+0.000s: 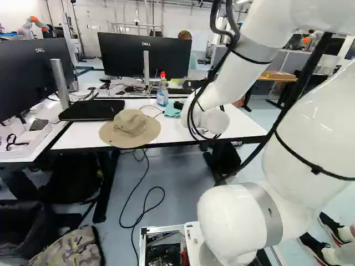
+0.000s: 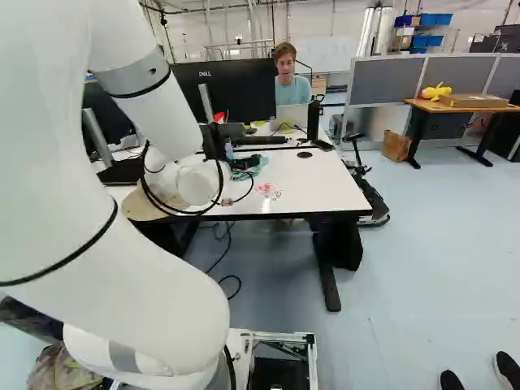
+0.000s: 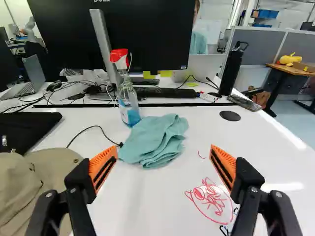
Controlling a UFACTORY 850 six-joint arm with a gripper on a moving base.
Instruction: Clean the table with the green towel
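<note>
With the gripper [image 3: 164, 149] set wide-jawed and empty, the green towel [image 3: 157, 139] lay bunched on the table [image 3: 140, 199] ahead, beside the spray bottle [image 3: 129, 102]; presumably light, soft and limp, it called for a pinch across its raised middle folds.

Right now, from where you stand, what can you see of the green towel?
The towel is blue-green and looks like soft cloth. It lies bunched in a loose, folded heap on the white table, its folds overlapping and its edges uneven. It sits ahead of the open claw, which isn't touching it. The spray bottle stands just behind it; I can't tell whether they touch. A black cable ends at its edge, by the hat's side.
</note>
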